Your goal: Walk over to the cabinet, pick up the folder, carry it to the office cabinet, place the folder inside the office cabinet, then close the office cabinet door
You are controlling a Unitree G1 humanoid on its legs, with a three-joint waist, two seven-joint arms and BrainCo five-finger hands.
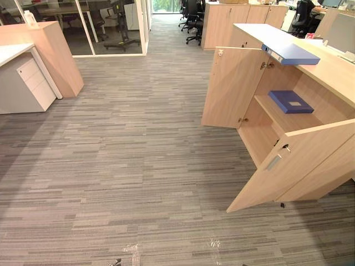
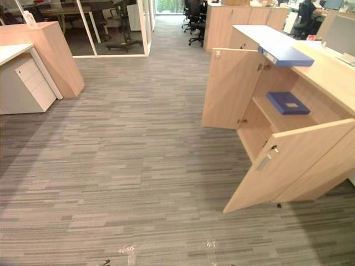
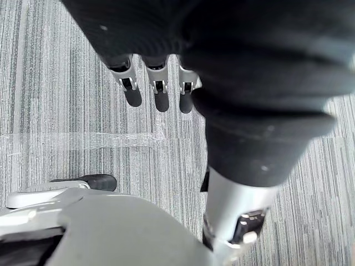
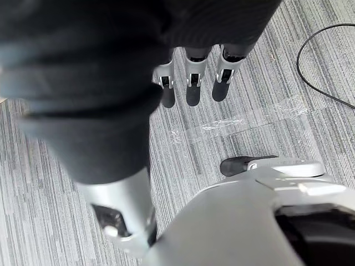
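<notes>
Left hand (image 3: 160, 93) and right hand (image 4: 192, 87) hang empty, fingers seemingly loose and apart; one folder (image 1: 292, 53) lies atop the office cabinet (image 1: 231, 88)

I can read no text, number or sign anywhere in my feeds. The blue folder (image 1: 285, 98) lying on the shelf of the open office cabinet (image 1: 333, 75) bears a pale label (image 1: 295, 103) on its cover. The second blue folder (image 1: 294, 54) on the cabinet's top shows a pale strip (image 1: 275, 56) on its spine. Any print on either is too small for me to make out.
</notes>
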